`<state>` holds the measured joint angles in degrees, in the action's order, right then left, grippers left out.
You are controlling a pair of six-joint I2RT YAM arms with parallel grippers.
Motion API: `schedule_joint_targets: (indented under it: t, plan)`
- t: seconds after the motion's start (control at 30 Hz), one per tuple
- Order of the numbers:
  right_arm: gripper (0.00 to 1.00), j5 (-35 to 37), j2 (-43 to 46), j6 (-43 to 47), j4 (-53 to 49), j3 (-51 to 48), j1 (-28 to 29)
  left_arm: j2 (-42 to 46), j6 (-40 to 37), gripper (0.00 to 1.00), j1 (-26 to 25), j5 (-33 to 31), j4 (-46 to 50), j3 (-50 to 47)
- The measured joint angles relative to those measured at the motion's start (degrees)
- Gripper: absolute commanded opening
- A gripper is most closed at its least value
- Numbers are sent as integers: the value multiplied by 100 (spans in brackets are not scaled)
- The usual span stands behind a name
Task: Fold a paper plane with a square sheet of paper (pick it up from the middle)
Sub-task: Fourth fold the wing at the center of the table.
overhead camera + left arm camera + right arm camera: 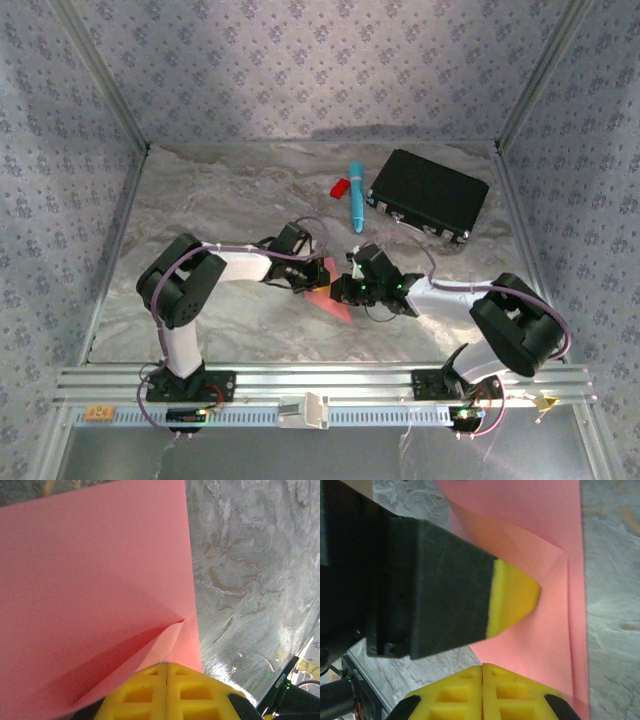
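Note:
The pink-red square sheet of paper (325, 292) lies partly folded on the marbled table between my two grippers. My left gripper (306, 281) comes at it from the left. In the left wrist view its yellow jaws (166, 664) are shut, and a raised flap of the sheet (100, 580) narrows into their tips. My right gripper (346, 292) meets the sheet from the right. Its jaws (482, 666) are shut, with their tips at the near edge of the sheet (545, 630); a grip there is not visible. The left gripper's yellow fingertip (515, 597) rests against the lifted flap.
A black case (428, 193) lies at the back right. A blue pen (356, 195) and a small red plastic piece (339, 187) lie just left of it. Patterned walls with metal posts close in the table on three sides.

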<state>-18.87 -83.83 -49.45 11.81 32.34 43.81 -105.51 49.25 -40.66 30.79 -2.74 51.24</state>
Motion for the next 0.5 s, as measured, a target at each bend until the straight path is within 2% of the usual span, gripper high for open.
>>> schedule_joint_targets:
  t: [0.27,0.5]
  plan:
    - [4,37,-614,-11,-2,11,9,0,-20,5,0,2,0,0]
    - [1,22,-605,-138,424,-208,9,9,-70,11,2,-4,81,55]
